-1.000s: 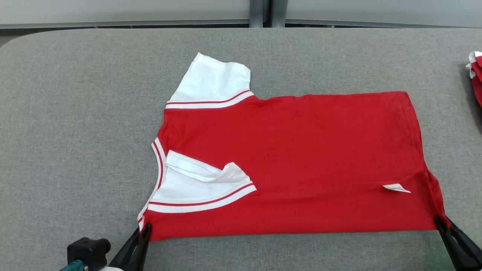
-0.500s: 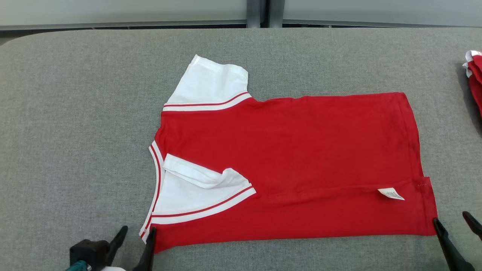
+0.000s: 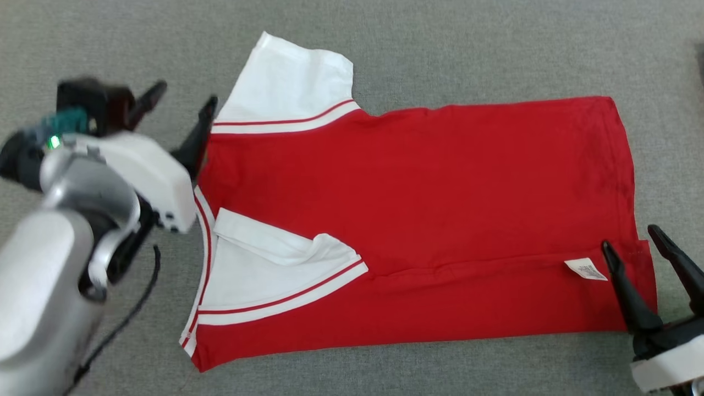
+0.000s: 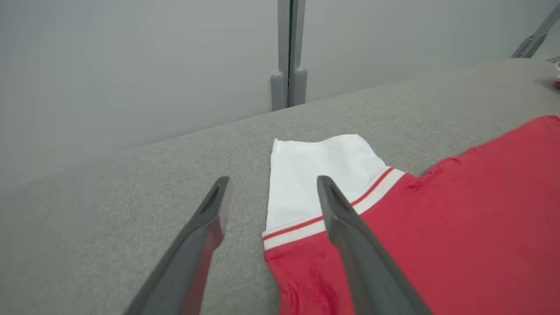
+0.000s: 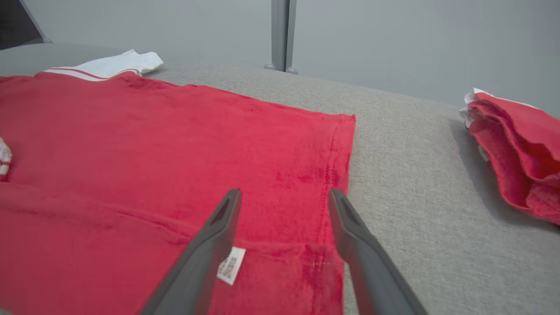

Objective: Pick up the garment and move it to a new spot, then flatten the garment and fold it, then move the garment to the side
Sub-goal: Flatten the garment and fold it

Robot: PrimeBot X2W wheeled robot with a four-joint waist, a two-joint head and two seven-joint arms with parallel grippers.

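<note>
The garment [image 3: 418, 220] lies flat on the counter [image 3: 440, 44], left pincer [image 3: 186, 93] by its far sleeve [image 3: 291, 82] and right pincer [image 3: 630, 236] over its hem [image 3: 627, 165] both gaping empty, apparently placed for the next fold.

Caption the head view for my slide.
Open left tool beside the far white sleeve of the red shirt, open right tool at its hem near the label, on the grey table.

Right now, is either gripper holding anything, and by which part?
Nothing held: left gripper is open by the shirt's far sleeve; right gripper is open at the hem corner.
</note>
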